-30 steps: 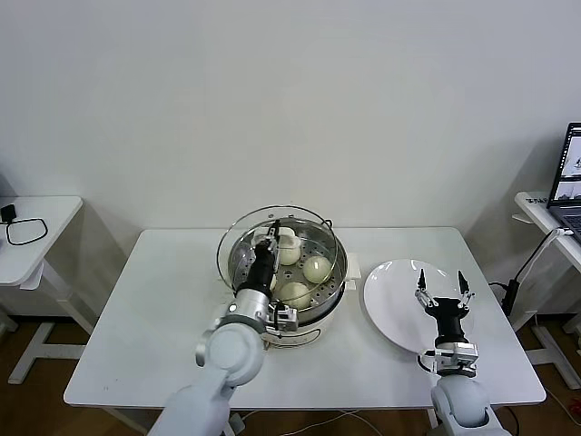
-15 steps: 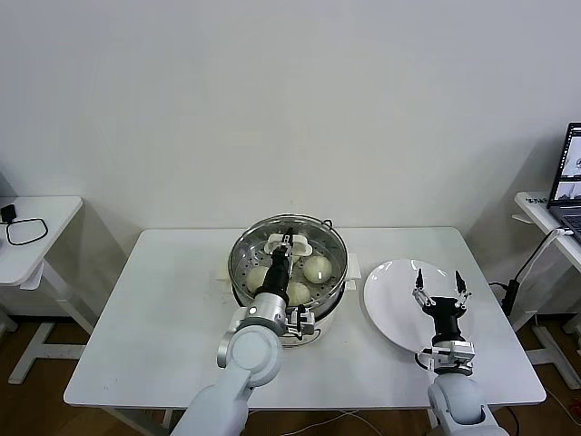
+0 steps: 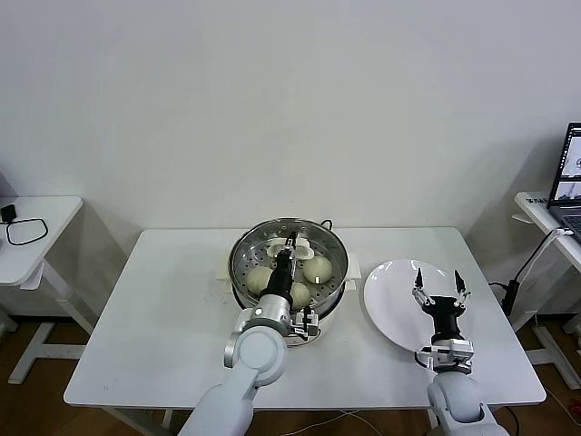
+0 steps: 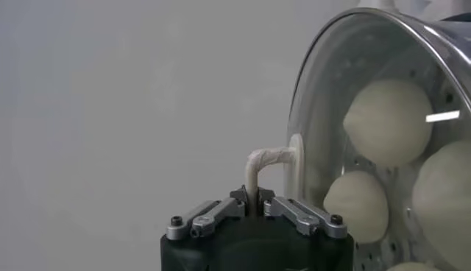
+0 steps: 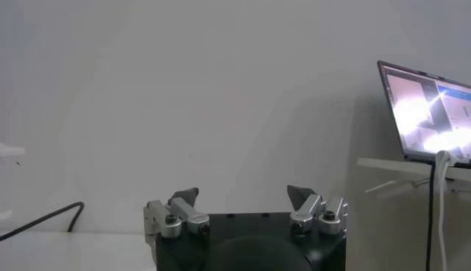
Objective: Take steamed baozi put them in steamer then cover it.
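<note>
The steamer [image 3: 289, 272] stands mid-worktop [image 3: 136, 318] with the baozi [image 3: 317, 269] already on its perforated tray, and the cover [image 3: 250, 245] sits over the pot, seemingly level on its rim, though I cannot tell if it is fully seated. The left gripper [image 3: 290, 243] is clamped tight on the cover's cream handle [image 4: 266, 160]; in the left wrist view the looped handle runs straight down between the closed jaws. That handle looks like the only sensible place to hold: the glass dome is smooth, rigid and breakable, likely slippery at the metal rim, and heavy enough to tip if gripped off-centre. The buns underneath seem soft and easily dented, so a skewed cover pressing on them would be a risk. The right gripper [image 3: 441, 293] hangs spread wide and empty over the white plate [image 3: 386, 309], well apart from the steamer.
</note>
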Tool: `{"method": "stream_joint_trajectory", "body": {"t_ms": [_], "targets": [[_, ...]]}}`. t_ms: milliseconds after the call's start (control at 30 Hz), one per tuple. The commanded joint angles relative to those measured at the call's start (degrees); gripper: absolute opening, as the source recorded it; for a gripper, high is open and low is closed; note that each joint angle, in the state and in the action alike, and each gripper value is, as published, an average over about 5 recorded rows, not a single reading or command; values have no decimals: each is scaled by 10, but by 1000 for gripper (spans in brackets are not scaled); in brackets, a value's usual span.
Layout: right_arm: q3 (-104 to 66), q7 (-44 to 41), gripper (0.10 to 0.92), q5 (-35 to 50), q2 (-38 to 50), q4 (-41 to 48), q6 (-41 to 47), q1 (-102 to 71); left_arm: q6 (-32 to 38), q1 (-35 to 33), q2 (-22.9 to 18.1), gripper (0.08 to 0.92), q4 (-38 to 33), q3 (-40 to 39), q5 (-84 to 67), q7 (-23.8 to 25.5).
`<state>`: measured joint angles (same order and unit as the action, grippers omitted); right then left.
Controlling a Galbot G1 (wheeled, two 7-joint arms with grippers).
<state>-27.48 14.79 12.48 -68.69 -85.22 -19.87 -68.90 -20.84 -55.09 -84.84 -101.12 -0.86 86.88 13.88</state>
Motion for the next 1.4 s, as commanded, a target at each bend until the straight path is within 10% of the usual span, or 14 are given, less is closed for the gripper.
{"method": "stream_joint_trajectory", "body": {"t_ms": [33,667,1400], "targets": [[1,0,823,0,-2,1,-1,1,4,-2,-1,189,6,0,9,2],[-1,-1,823,-1,-1,-3,-2,-1,15,-9,-2,206,-1,7,17,-2],[-1,-9,823,-3,-12,-7,-6,-6,0,-131,85,796,-236,23,-113,-4]]}}
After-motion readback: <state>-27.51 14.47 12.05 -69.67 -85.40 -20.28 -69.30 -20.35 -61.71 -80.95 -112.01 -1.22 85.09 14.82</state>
